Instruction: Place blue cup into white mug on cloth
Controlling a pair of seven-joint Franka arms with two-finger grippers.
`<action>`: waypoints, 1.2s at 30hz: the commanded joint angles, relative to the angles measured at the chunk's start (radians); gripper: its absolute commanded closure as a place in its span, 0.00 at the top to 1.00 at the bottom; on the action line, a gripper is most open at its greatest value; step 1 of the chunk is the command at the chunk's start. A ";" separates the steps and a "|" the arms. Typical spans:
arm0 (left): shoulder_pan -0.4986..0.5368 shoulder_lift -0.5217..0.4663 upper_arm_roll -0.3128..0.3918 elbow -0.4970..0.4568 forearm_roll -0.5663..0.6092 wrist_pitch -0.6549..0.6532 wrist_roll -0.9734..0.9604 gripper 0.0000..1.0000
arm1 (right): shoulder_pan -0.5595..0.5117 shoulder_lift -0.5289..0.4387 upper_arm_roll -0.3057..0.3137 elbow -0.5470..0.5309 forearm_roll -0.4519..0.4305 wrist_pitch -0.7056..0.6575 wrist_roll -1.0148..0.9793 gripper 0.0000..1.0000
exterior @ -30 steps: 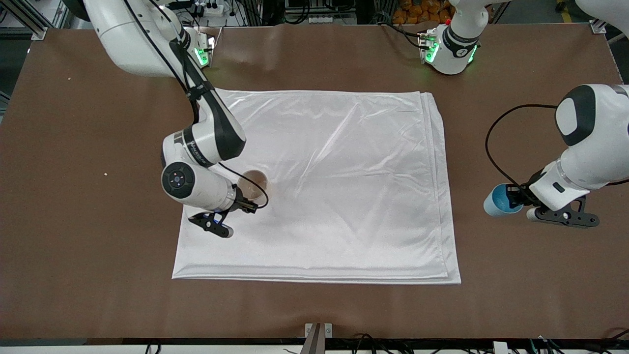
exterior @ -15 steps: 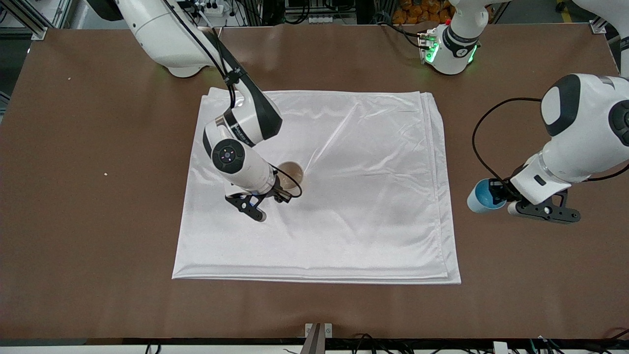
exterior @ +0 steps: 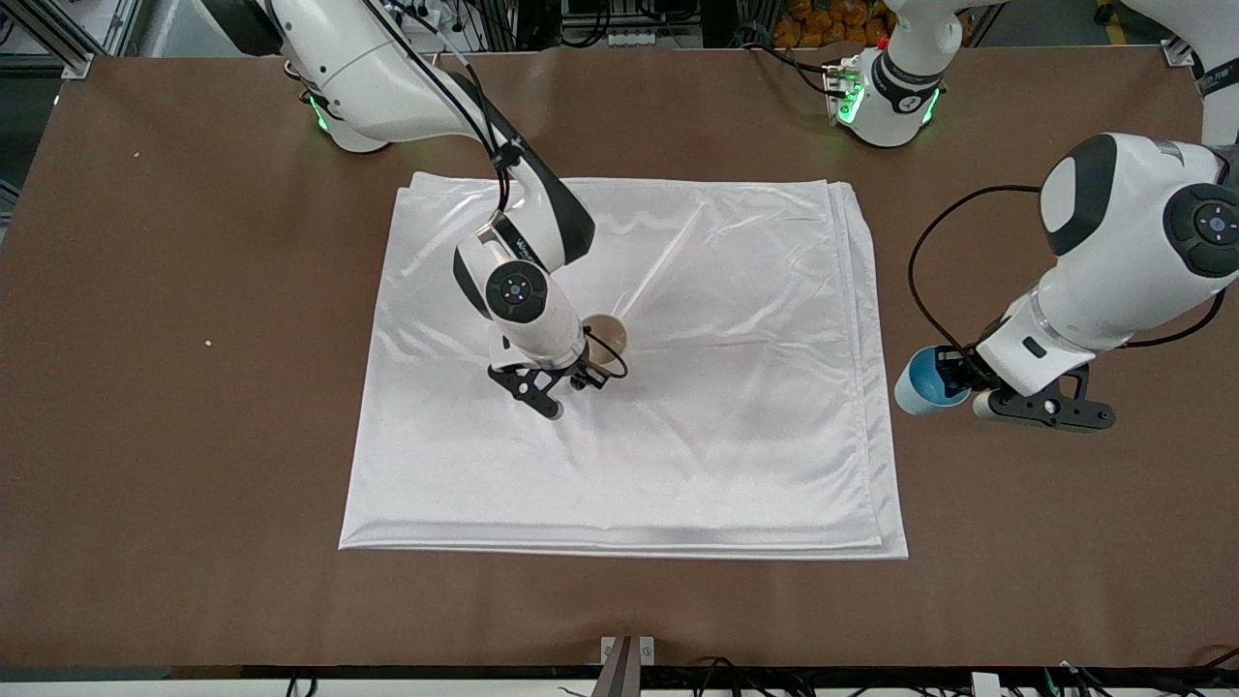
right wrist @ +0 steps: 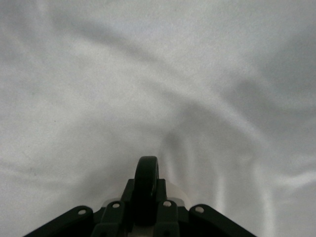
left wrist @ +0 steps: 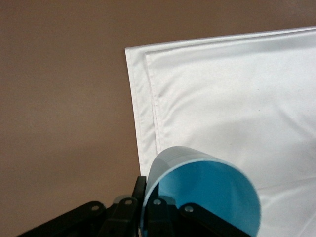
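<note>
**Two arms, two cups, both carried over the table**

The front view shows the whole layout: the cloth (exterior: 624,363) lies spread across the middle of the brown table (exterior: 174,436). The right gripper (exterior: 581,373) is over the middle of the cloth, holding the white mug (exterior: 607,341), whose open mouth faces up toward the camera. The left gripper (exterior: 953,382) is over the bare table just off the cloth's edge at the left arm's end, carrying the blue cup (exterior: 920,382), its mouth facing up.

The left wrist view adds what the front view cannot: the blue cup (left wrist: 202,197) is seen close, its bright blue inside open to the lens, with the black fingers (left wrist: 158,210) closed against its rim and wall. A corner of the cloth (left wrist: 237,98) and its doubled hem show past the cup, with brown table (left wrist: 59,98) beside it.

The right wrist view shows only creased cloth (right wrist: 158,74) below, and the mug's black loop handle (right wrist: 146,185) standing up between the right gripper's fingers (right wrist: 113,212), which are drawn in tight on it; a sliver of the white mug (right wrist: 173,190) shows beside the handle. The front view hides that grip under the wrist.
</note>
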 commanded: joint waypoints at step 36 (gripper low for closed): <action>-0.360 0.040 -0.031 0.019 0.021 -0.040 -0.583 0.00 | -0.089 -0.039 -0.054 -0.001 -0.074 -0.123 -0.195 1.00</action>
